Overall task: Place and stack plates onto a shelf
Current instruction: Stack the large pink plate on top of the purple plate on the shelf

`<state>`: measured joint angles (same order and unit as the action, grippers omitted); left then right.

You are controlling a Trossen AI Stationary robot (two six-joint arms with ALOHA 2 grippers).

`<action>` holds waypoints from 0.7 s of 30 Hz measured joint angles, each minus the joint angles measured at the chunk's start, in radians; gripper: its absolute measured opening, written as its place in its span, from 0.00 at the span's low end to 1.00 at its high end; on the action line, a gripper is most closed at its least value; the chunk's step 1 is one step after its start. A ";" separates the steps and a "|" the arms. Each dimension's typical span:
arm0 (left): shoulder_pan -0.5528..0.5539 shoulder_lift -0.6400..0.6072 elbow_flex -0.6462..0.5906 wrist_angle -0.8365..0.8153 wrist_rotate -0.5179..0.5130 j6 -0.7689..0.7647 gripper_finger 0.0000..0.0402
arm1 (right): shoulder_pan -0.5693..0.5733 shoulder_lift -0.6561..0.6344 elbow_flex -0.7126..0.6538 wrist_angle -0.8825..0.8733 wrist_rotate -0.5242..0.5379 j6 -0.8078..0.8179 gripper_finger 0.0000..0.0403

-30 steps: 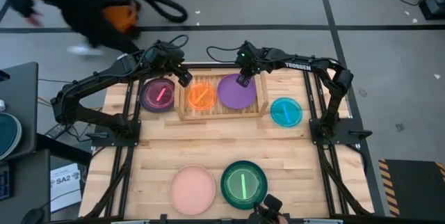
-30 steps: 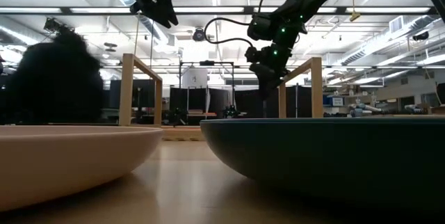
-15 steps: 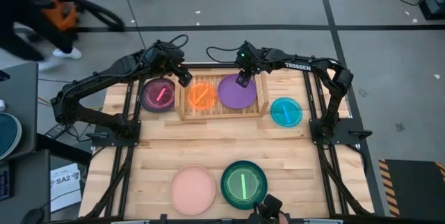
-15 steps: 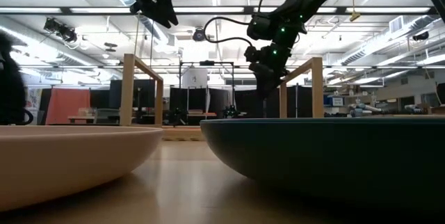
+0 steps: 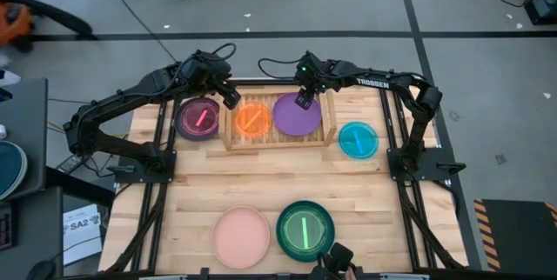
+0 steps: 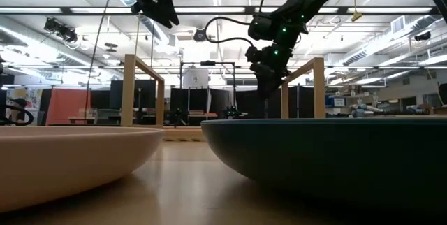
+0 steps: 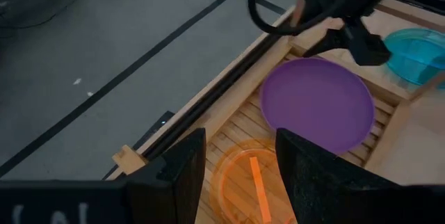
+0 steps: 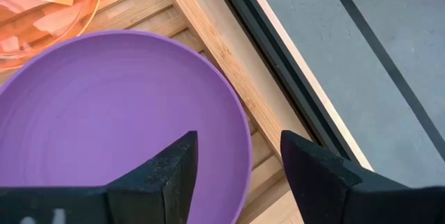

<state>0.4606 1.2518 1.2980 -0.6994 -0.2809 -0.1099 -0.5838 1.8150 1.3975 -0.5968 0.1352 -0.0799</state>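
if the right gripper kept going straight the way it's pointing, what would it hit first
Most likely the far rim of the purple plate on the shelf. The right gripper, jaws open, points down at that edge; depth is unclear, so it might just catch the shelf slats beside it.

the wooden slat shelf [image 5: 278,143] has the orange plate [image 5: 253,120] and purple plate [image 5: 297,114] lying flat side by side on it. maroon plate [image 5: 198,117] sits just off its left end, cyan plate [image 5: 358,139] off the right. pink plate [image 5: 242,236] and dark green plate [image 5: 305,230] are next to each other at the tabletop's near edge.
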 joint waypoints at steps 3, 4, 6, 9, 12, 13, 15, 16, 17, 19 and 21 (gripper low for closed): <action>0.000 0.000 0.000 0.000 0.064 0.047 0.45 | 0.000 -0.002 0.000 0.019 0.001 -0.001 0.53; -0.003 0.000 0.000 0.000 0.092 0.062 0.45 | 0.000 -0.006 0.000 0.029 0.001 -0.002 0.53; -0.014 0.000 0.000 0.000 0.132 0.075 0.45 | 0.001 -0.022 0.000 0.051 0.002 -0.002 0.53; -0.046 0.000 0.000 0.000 0.157 0.084 0.45 | 0.011 -0.056 0.000 0.073 0.002 -0.002 0.53; -0.094 0.000 0.000 -0.003 0.169 0.132 0.45 | 0.024 -0.102 0.000 0.080 0.002 -0.002 0.53; -0.112 0.000 0.000 -0.006 0.171 0.148 0.45 | 0.030 -0.119 0.000 0.080 0.002 -0.002 0.53; -0.154 0.000 0.000 -0.012 0.172 0.167 0.45 | 0.045 -0.154 0.000 0.079 0.002 -0.002 0.53; -0.175 0.000 0.000 -0.017 0.172 0.169 0.45 | 0.055 -0.171 0.000 0.079 0.002 -0.002 0.53; -0.198 0.000 0.000 -0.022 0.172 0.169 0.45 | 0.067 -0.188 0.000 0.079 0.002 -0.002 0.53; -0.246 0.000 0.001 -0.041 0.173 0.168 0.45 | 0.091 -0.223 0.000 0.078 0.002 -0.002 0.53; -0.297 0.000 0.001 -0.063 0.173 0.160 0.45 | 0.119 -0.255 0.001 0.074 0.002 -0.002 0.53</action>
<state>0.1636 1.2518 1.2991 -0.7621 -0.1082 0.0497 -0.4648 1.5601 1.3982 -0.5231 0.1368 -0.0822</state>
